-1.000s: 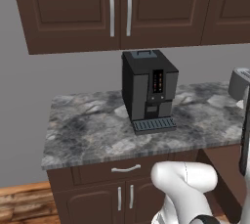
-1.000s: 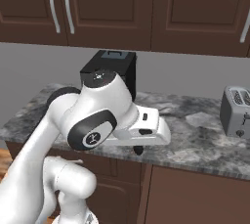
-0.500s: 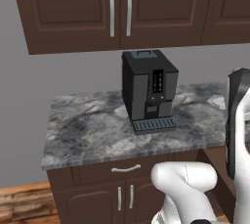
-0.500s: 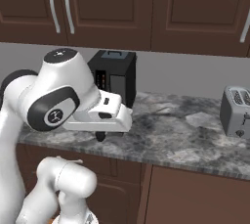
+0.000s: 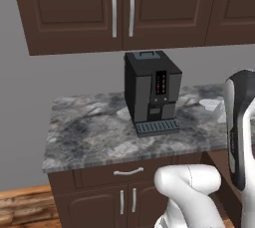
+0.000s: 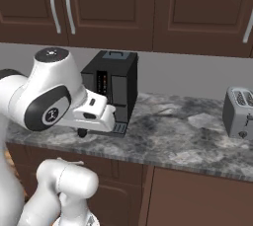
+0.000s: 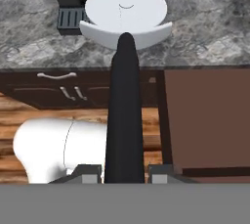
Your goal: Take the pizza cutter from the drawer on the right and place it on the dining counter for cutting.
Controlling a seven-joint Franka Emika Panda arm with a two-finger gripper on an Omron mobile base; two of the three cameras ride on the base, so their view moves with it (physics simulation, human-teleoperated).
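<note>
In the hand view my gripper (image 7: 124, 173) is shut on the pizza cutter (image 7: 125, 71). It has a long black handle that runs away from the fingers and ends in a round white wheel over the wall counter's edge. In the right base view the white hand (image 6: 94, 116) hangs in front of the coffee machine, left of centre, with a dark fingertip (image 6: 83, 132) below it. The drawer (image 7: 207, 118) looks pulled out under the counter, to the right of the handle. The dining counter is out of view.
A black coffee machine (image 5: 151, 92) stands on the grey marbled wall counter (image 5: 89, 132). A silver toaster (image 6: 240, 112) sits at the counter's right end. Dark brown wall cabinets (image 5: 119, 8) hang above. My forearm (image 5: 240, 132) rises at the right edge of the left base view.
The arm has swung: in the right base view the hand moved left across the coffee machine, and the forearm came up into the left base view. The grip stays shut.
</note>
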